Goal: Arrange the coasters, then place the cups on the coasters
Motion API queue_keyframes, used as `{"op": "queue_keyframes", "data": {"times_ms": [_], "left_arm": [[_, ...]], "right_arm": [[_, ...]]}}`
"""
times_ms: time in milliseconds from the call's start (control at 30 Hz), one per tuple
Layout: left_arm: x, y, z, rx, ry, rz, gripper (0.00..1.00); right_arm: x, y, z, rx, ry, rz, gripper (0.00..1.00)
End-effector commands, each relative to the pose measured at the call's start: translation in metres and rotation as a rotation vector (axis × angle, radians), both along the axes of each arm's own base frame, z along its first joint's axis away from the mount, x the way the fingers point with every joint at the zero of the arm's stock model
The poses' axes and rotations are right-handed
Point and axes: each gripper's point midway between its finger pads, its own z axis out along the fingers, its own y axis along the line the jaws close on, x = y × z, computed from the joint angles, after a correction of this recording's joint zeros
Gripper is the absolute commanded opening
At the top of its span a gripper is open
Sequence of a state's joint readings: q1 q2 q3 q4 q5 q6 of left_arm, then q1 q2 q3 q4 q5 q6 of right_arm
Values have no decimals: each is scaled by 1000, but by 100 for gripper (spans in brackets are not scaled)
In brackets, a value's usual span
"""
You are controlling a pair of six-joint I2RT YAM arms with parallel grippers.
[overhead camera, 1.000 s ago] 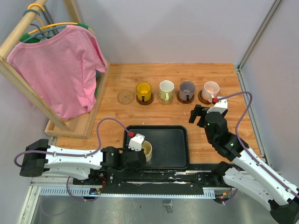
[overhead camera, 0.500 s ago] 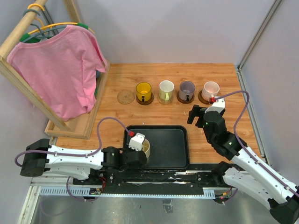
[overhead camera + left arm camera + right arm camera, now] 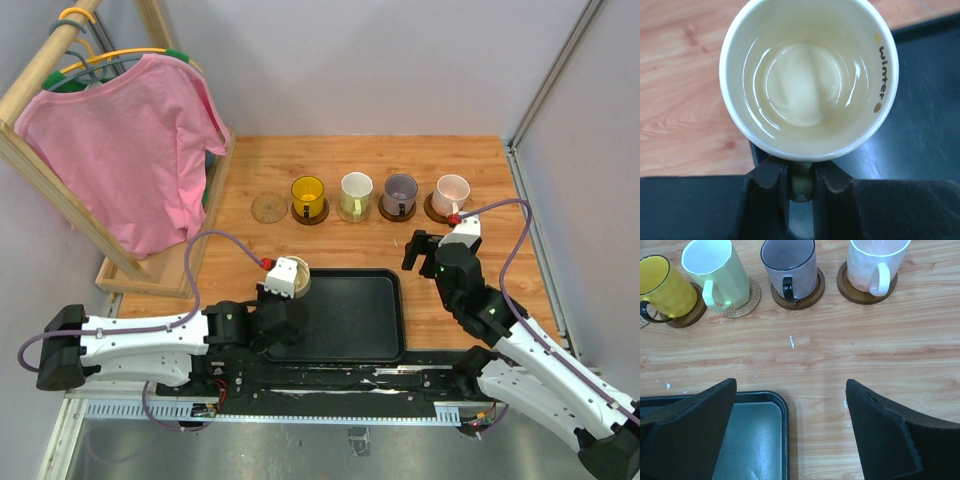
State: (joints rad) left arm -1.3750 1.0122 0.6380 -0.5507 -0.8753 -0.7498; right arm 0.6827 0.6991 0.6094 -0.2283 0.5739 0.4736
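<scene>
Left claw point(image 3: 801, 182): clamped on cream cup point(image 3: 807, 75) handle, cup apparently raised over tray point(image 3: 360, 320) corner, bound for vacant tan coaster point(image 3: 268, 208). Right claw point(image 3: 790, 390): jaws apart, idle beyond tray.

black rectangular plastic tray point(image 3: 350, 315) at near edge of wooden tabletop point(image 3: 370, 160); pink t-shirt point(image 3: 130, 150) hanging on wooden rack point(image 3: 155, 268), left side

High overhead view, two close wrist views, shared tray point(image 3: 350, 310)
</scene>
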Motion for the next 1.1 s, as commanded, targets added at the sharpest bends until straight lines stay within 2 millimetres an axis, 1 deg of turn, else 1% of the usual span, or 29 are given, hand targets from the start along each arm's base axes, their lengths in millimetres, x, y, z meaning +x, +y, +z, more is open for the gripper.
{"op": "queue_keyframes", "data": {"times_ms": [0,67,167,267,333,433,533,733,767,800,967,1067], "left_arm": [[48,22,38,-90,-161,138,0],[65,33,41,-124,-172,172,1],[94,55,51,-142,-214,240,1],[116,68,60,-122,-251,270,0],[130,72,64,-112,-263,272,0],[152,73,66,-121,-277,243,1],[172,76,62,-113,-277,234,1],[210,84,59,-95,-283,245,0],[216,86,55,-84,-273,254,1],[222,87,55,-82,-272,259,1],[248,81,56,-95,-247,251,1],[263,81,51,-106,-214,256,1]], "right_arm": [[3,-11,1,-30,-27,-42,91],[4,-11,0,-42,-27,-44,91],[7,-15,0,-60,-25,-69,89],[8,-21,1,-81,-29,-102,88],[10,-26,2,-95,-35,-124,88],[13,-34,2,-113,-31,-153,91],[18,-45,0,-123,-17,-186,93],[27,-60,-2,-96,0,-220,95],[27,-62,-2,-90,2,-224,95],[27,-63,-2,-88,4,-227,95],[28,-65,-5,-80,12,-228,95],[29,-65,-6,-80,18,-224,95]]}}
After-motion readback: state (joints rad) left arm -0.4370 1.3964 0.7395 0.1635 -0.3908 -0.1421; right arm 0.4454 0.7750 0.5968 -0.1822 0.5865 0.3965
